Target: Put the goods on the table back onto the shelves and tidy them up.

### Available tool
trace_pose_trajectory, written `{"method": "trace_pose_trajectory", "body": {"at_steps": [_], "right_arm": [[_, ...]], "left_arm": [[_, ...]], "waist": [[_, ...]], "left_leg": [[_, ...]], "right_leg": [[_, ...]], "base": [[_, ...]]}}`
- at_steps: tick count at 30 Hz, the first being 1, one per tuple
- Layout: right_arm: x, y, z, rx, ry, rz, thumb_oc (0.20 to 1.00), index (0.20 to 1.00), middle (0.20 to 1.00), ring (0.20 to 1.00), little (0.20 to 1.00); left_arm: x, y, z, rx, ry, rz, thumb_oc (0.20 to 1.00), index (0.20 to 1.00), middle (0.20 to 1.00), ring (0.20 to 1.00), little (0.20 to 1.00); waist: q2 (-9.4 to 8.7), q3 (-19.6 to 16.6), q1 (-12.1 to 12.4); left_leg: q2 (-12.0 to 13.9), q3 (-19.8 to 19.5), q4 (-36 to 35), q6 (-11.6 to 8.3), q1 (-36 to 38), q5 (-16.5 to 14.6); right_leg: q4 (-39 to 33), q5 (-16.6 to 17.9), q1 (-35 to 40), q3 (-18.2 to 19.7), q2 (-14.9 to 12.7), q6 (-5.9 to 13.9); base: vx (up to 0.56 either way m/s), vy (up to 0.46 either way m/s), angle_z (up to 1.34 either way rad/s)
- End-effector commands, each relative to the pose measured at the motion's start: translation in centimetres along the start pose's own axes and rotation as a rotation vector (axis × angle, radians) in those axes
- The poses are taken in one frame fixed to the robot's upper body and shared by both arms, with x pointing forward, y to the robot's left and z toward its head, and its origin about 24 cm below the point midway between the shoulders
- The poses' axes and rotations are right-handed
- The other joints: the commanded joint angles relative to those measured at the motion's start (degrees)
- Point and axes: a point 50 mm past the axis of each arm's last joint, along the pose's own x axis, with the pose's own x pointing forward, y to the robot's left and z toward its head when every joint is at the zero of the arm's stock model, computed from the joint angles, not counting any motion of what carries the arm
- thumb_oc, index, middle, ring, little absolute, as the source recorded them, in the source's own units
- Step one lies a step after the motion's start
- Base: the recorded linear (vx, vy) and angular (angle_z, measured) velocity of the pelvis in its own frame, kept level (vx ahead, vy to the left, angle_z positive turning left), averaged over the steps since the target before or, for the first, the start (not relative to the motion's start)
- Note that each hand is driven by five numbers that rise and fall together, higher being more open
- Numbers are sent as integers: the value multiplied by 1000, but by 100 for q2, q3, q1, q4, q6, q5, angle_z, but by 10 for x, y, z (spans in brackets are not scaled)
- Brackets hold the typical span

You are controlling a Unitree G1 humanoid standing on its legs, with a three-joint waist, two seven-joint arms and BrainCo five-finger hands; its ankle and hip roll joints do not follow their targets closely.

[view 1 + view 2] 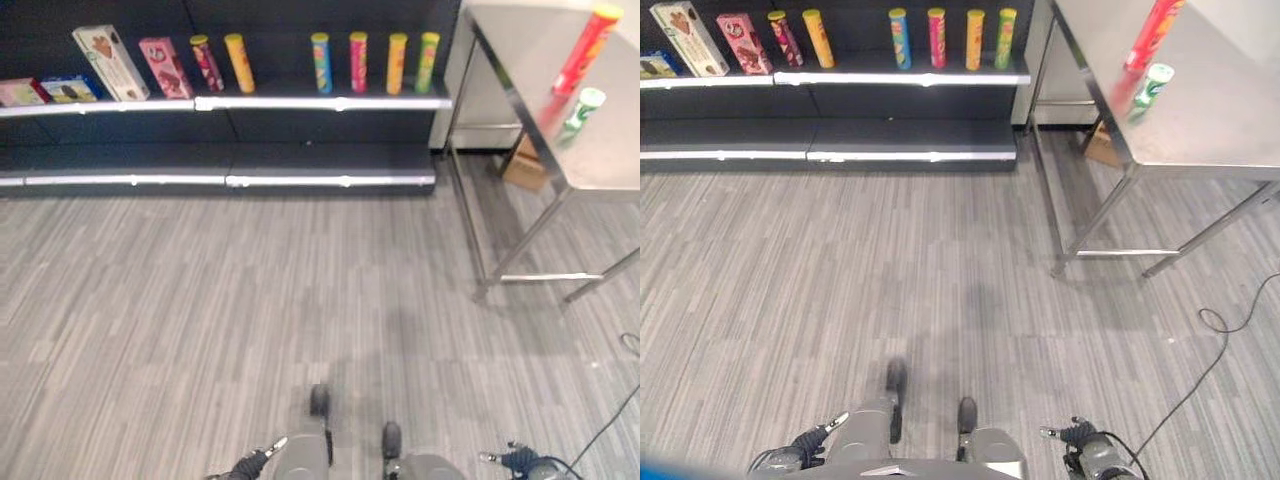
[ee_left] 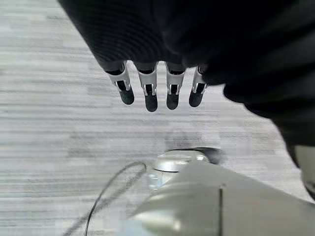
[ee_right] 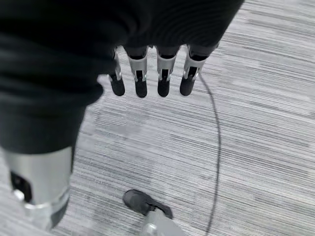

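A tall red tube (image 1: 587, 48) and a short green-and-white can (image 1: 582, 110) stand on the steel table (image 1: 620, 150) at the far right. Straight ahead, the dark upper shelf (image 1: 320, 103) carries several upright tubes, among them a yellow one (image 1: 239, 62) and a pink one (image 1: 358, 61), with a white box (image 1: 110, 62) and a pink box (image 1: 166, 67) leaning at its left. My left hand (image 2: 151, 93) hangs low over the floor with straight fingers and nothing in it. My right hand (image 3: 140, 78) hangs the same way, also holding nothing. Both are far from the table.
A lower shelf (image 1: 230, 181) runs beneath the stocked one. A cardboard box (image 1: 522, 162) sits on the floor under the table, behind its steel legs (image 1: 480, 250). Grey plank floor (image 1: 250, 300) stretches between me and the shelves.
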Motion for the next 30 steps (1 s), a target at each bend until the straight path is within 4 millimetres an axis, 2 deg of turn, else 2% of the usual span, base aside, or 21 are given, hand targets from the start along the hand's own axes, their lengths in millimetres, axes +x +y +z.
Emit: {"method": "trace_pose_trajectory", "body": {"at_steps": [1,3,4,5,7,8,9,10,11,12,14,15,17,18,19,21,22,24,26,28,30], "right_arm": [[-2,7,-1,-14,-45,18,1000,1000,1000,1000,1000],[-2,9,1,-22,-50,25,1000,1000,1000,1000,1000],[-3,13,1,-26,-51,41,1000,1000,1000,1000,1000],[-3,13,1,-26,-51,42,1000,1000,1000,1000,1000],[-3,18,6,-33,-66,63,1000,1000,1000,1000,1000],[-3,18,6,-33,-66,63,1000,1000,1000,1000,1000],[-3,18,9,-20,-77,65,1000,1000,1000,1000,1000],[-2,15,14,-4,-89,60,1000,1000,1000,1000,1000],[-2,15,14,-3,-86,60,1000,1000,1000,1000,1000],[-2,17,13,-2,-81,62,1000,1000,1000,1000,1000],[-2,16,13,-2,-81,61,1000,1000,1000,1000,1000],[-2,19,5,-8,-45,62,1000,1000,1000,1000,1000],[-2,17,-1,-6,-20,54,1000,1000,1000,1000,1000],[-2,17,-1,-6,-21,53,1000,1000,1000,1000,1000],[-3,16,-7,7,5,48,1000,1000,1000,1000,1000],[-3,16,-10,20,15,45,1000,1000,1000,1000,1000],[-3,16,-15,36,29,45,1000,1000,1000,1000,1000],[-4,17,-19,39,44,48,1000,1000,1000,1000,1000],[-4,17,-21,37,51,49,1000,1000,1000,1000,1000],[-5,14,-28,25,73,41,1000,1000,1000,1000,1000],[-6,9,-35,29,87,29,1000,1000,1000,1000,1000]], "left_arm": [[-5,19,-25,8,39,51,1000,1000,1000,1000,1000],[-5,18,-26,-2,40,52,1000,1000,1000,1000,1000],[-5,21,-24,-15,32,63,1000,1000,1000,1000,1000],[-5,22,-24,-15,32,63,1000,1000,1000,1000,1000],[-4,25,-11,0,-5,62,1000,1000,1000,1000,1000],[-4,25,-11,0,-5,63,1000,1000,1000,1000,1000],[-3,27,-3,16,-29,60,1000,1000,1000,1000,1000],[-2,28,9,50,-64,55,1000,1000,1000,1000,1000],[-2,29,13,85,-70,56,1000,1000,1000,1000,1000],[-2,31,17,119,-76,58,1000,1000,1000,1000,1000],[-2,31,17,119,-76,58,1000,1000,1000,1000,1000],[-1,31,28,153,-105,63,1000,1000,1000,1000,1000],[-1,29,36,170,-129,58,1000,1000,1000,1000,1000],[-1,29,36,170,-129,58,1000,1000,1000,1000,1000],[-1,26,43,187,-149,49,1000,1000,1000,1000,1000],[0,24,47,189,-162,45,1000,1000,1000,1000,1000],[0,21,52,197,-182,36,1000,1000,1000,1000,1000],[0,17,55,209,-194,27,1000,1000,1000,1000,1000],[0,16,54,210,-193,22,1000,1000,1000,1000,1000],[0,11,46,232,-164,7,1000,1000,1000,1000,1000],[1,7,37,276,-139,-11,1000,1000,1000,1000,1000]], "waist": [[-169,-531,180],[-150,-598,210],[-203,-734,231],[-214,-733,235],[-340,-894,240],[-346,-897,245],[-385,-887,223],[-359,-818,154],[-341,-753,105],[-295,-722,74],[-285,-733,77],[-125,-667,-111],[-69,-561,-235],[-61,-568,-235],[-57,-455,-379],[-78,-390,-453],[-156,-358,-582],[-182,-309,-707],[-166,-286,-737],[-180,-354,-773],[-182,-496,-828]], "left_leg": [[-16,339,309,391,-208,738],[-39,326,422,364,-196,906],[-136,364,639,438,-169,881],[-144,374,642,441,-164,875],[-294,570,781,599,-9,666],[-296,578,782,600,-11,663],[-385,644,786,696,84,538],[-508,784,847,904,278,276],[-558,877,866,1012,436,156],[-597,955,859,1094,571,40],[-586,954,862,1093,557,42],[-608,1040,691,1159,1095,-191],[-649,1009,664,1150,1334,-333],[-641,1007,666,1149,1323,-331],[-726,960,569,1134,1619,-444],[-787,924,515,1128,1769,-514],[-931,831,436,1116,2016,-663],[-1004,718,405,1082,2272,-839],[-997,669,384,1059,2377,-889],[-1047,581,329,1031,2668,-1067],[-1069,505,300,1046,2863,-1259]], "right_leg": [[382,-1459,971,472,-262,812],[353,-1500,1084,518,-338,850],[489,-1518,1129,572,-577,975],[489,-1523,1133,574,-590,978],[1176,-1186,821,621,-892,1204],[1183,-1191,813,627,-898,1206],[1621,-868,626,658,-978,1267],[2592,-192,125,561,-1142,1283],[3063,223,-123,428,-1280,1212],[3342,412,-272,210,-1428,1139],[3335,422,-284,212,-1416,1137],[3561,62,-873,-252,-1442,968],[3133,-391,-1121,-420,-1219,971],[3120,-381,-1124,-424,-1210,968],[2489,-434,-1359,-412,-939,1038],[2035,-354,-1459,-334,-786,1100],[1196,-84,-1689,-152,-607,1239],[548,167,-1917,9,-491,1358],[349,235,-1932,-11,-463,1404],[188,418,-2017,-364,-527,1455],[156,593,-1876,-411,-553,1402]], "base": [[509,205,-47],[434,206,-105],[518,253,-93],[507,229,-95],[441,184,-82],[399,190,-21],[260,212,-2],[341,300,-13],[307,313,-33],[164,169,-29],[178,129,5],[367,199,5],[314,124,-32],[274,16,-51],[292,-8,-28],[323,-23,10],[397,-40,33],[451,-50,24],[232,-40,26],[456,-109,42],[508,-135,20]]}}
